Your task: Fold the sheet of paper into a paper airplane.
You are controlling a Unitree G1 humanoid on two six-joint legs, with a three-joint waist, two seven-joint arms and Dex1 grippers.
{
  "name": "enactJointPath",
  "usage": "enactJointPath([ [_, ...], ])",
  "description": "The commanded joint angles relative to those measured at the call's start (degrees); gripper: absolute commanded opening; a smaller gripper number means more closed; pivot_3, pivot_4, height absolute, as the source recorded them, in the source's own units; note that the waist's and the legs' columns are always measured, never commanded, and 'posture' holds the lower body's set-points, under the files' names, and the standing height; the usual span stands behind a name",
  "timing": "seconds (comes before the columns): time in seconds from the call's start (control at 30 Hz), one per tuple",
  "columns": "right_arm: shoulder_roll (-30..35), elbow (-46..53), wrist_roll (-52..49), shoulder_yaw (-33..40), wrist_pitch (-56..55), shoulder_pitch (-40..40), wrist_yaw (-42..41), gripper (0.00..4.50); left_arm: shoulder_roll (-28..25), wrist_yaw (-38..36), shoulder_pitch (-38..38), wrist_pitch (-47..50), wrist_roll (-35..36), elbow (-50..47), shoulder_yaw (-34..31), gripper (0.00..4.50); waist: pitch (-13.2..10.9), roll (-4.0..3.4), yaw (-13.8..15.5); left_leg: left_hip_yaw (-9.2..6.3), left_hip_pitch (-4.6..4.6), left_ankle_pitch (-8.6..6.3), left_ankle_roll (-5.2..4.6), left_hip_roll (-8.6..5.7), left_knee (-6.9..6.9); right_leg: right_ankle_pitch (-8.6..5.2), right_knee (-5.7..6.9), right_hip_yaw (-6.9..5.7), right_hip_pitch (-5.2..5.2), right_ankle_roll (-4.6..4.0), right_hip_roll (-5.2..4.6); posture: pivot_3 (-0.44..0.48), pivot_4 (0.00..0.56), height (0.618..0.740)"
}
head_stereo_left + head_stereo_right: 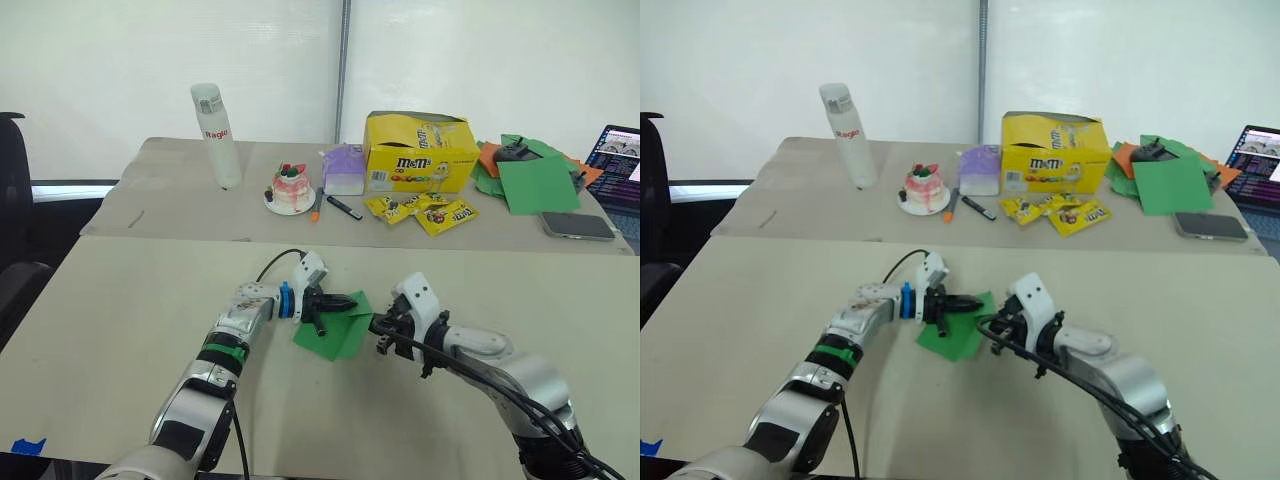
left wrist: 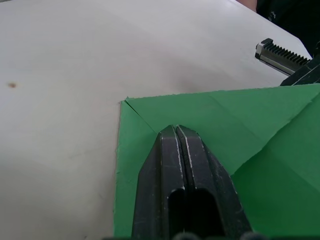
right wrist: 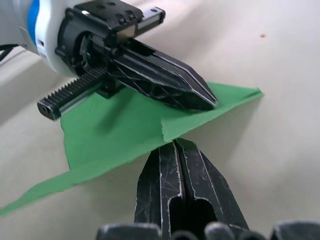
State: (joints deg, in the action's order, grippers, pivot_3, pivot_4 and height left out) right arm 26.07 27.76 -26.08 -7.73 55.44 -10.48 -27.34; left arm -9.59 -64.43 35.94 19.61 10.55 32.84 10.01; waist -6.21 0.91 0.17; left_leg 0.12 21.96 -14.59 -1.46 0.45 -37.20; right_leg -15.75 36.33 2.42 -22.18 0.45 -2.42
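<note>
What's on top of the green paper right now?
The left gripper, fingers shut, rests on the folded sheet of paper. The paper beneath the fingers is covered.

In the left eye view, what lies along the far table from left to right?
White bottle → small cake on a plate → purple box → yellow candy box → pile of green and orange sheets → laptop.

The sheet of paper (image 1: 335, 325) lies on the near table (image 1: 120, 330), between left gripper (image 1: 345, 300) and right gripper (image 1: 376, 323)
</note>
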Motion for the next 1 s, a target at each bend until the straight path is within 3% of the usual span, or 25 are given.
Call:
enactJointPath([
  [0.03, -0.7, -0.6, 0.6, -0.5, -1.1, -1.8, 0.2, 0.00, 0.1, 0.0, -1.7, 1.9, 0.5, -2.8, 1.1, 0.04, 0.0, -0.01, 0.1, -0.01, 0.00, 0.00, 0.00, 0.00, 0.00, 0.00, 0.02, 0.00, 0.00, 0.00, 0.00, 0.000, 0.150, 0.738],
  [0.27, -1.4, -4.4, 2.5, -1.7, -2.7, -4.3, -0.2, 0.00, -1.4, 1.2, -5.1, 7.3, 2.4, -9.0, 0.2, 0.04, 0.0, -0.02, -0.1, -0.01, -0.02, 0.00, 0.00, 0.01, 0.00, 0.00, 0.09, 0.00, 0.00, 0.00, -0.01, 0.000, 0.150, 0.738],
  [0.53, -1.9, -7.3, 3.9, -3.4, -4.8, -4.7, -1.5, 0.00, -6.2, 2.7, -3.9, 8.3, 3.3, -9.4, -2.5, 0.04, 0.0, -0.02, -0.9, -0.01, -0.10, 0.00, 0.00, 0.04, 0.00, 0.00, 0.40, 0.01, -0.01, 0.00, 0.01, 0.000, 0.150, 0.738],
  [0.7, -2.9, -9.7, 5.1, -4.3, -6.3, -5.4, -1.9, 0.00, -8.9, 2.4, -8.2, 10.9, 4.6, -14.2, -2.2, 0.04, 0.0, -0.03, -1.0, -0.03, -0.11, 0.00, 0.00, 0.08, 0.04, 0.00, 0.45, 0.01, -0.03, 0.00, 0.02, 0.000, 0.150, 0.738],
  [1.0, -2.6, -10.4, 6.2, -4.9, -6.3, -7.4, -3.1, 0.00, -6.8, 4.9, -10.4, 12.4, 5.3, -18.6, 0.1, 0.04, 0.0, -0.04, -0.2, -0.04, -0.11, 0.00, 0.01, -0.01, 0.01, -0.01, 0.43, 0.02, 0.01, 0.00, -0.11, 0.000, 0.150, 0.738],
])
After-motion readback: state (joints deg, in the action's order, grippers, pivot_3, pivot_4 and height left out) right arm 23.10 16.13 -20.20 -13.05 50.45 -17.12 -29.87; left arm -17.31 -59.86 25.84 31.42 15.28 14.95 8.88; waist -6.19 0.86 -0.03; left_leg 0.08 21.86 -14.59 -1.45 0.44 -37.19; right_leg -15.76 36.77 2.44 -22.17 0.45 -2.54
